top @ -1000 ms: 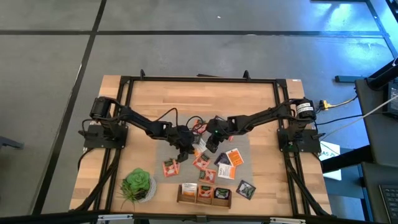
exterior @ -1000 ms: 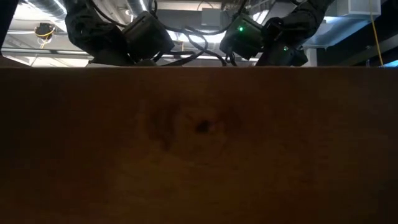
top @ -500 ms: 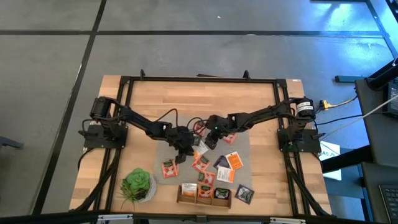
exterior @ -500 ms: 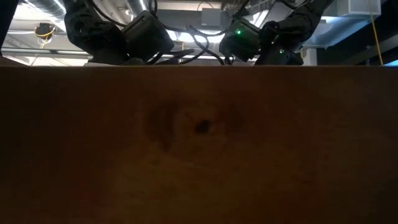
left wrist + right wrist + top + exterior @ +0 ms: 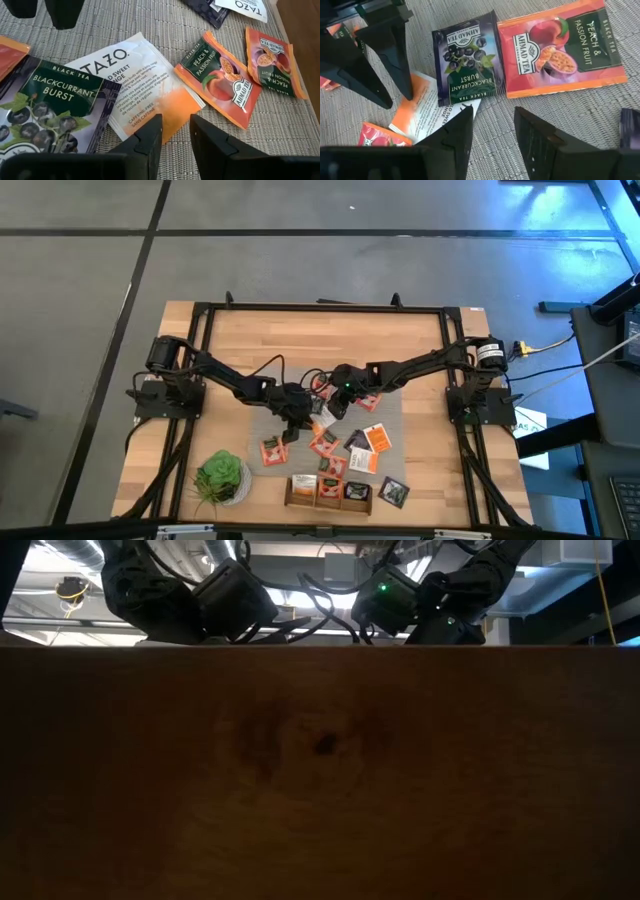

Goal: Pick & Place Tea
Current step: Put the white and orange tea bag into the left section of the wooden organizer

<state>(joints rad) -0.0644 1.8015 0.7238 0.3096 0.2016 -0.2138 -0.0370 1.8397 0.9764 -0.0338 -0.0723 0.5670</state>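
- Tea sachets [image 5: 330,442] lie scattered on the grey mat [image 5: 390,412] at the centre of the high view, some overlapping.
- Your left gripper [image 5: 175,131], fingers apart and empty, hovers over the white-and-orange sachet [image 5: 135,85], whose edge tucks under the blackcurrant sachet [image 5: 50,107]; you risk dragging both.
- Your right gripper [image 5: 492,127], also apart and empty, works just beside it; the two could collide.
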